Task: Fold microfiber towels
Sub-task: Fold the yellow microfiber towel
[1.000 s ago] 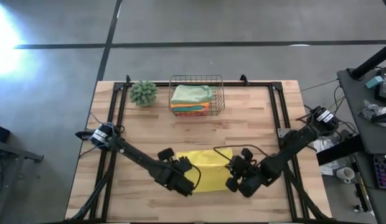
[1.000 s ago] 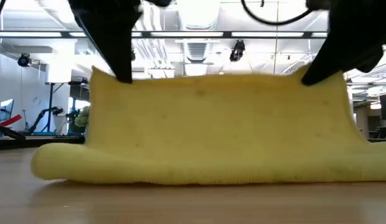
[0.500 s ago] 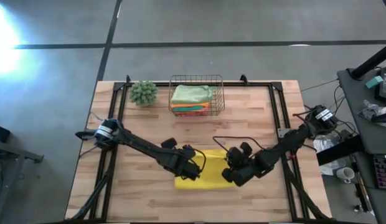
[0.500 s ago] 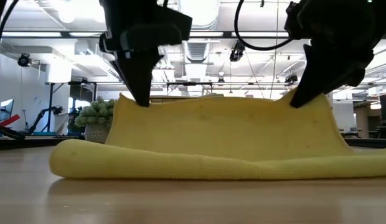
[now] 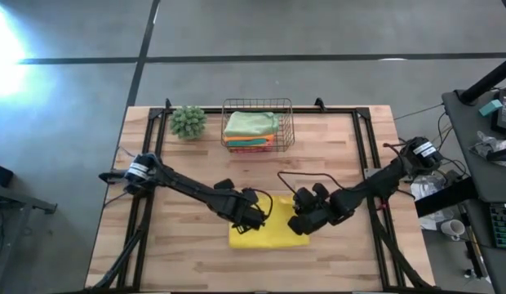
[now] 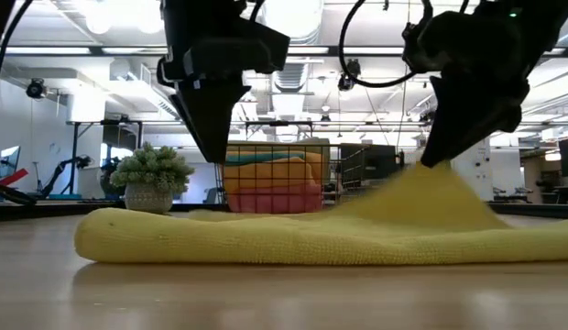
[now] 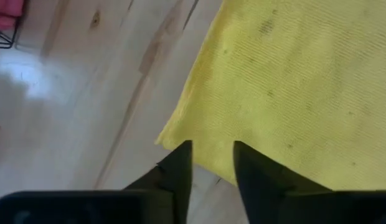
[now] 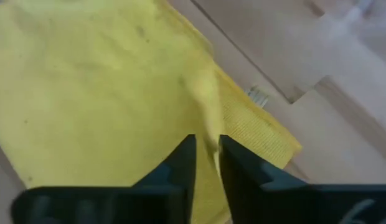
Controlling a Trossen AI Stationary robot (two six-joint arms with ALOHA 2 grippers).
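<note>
The yellow towel lay folded on the front middle of the table. The left gripper hung above its corner, jaws parted and empty; the right gripper pinched a raised ridge. Release seemed underway; a second fold likely followed.

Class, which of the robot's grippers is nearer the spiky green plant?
Left. The left gripper sits at the yellow towel's left edge, nearer the plant; the right gripper is at its right edge.

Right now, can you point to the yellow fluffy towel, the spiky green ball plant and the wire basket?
yellow microfiber towel [image 5: 273, 233]: high view, its flat middle.
spiky green ball plant [image 5: 188, 121]: high view, its top.
black wire basket [image 5: 287, 122]: high view, its right rim.
</note>
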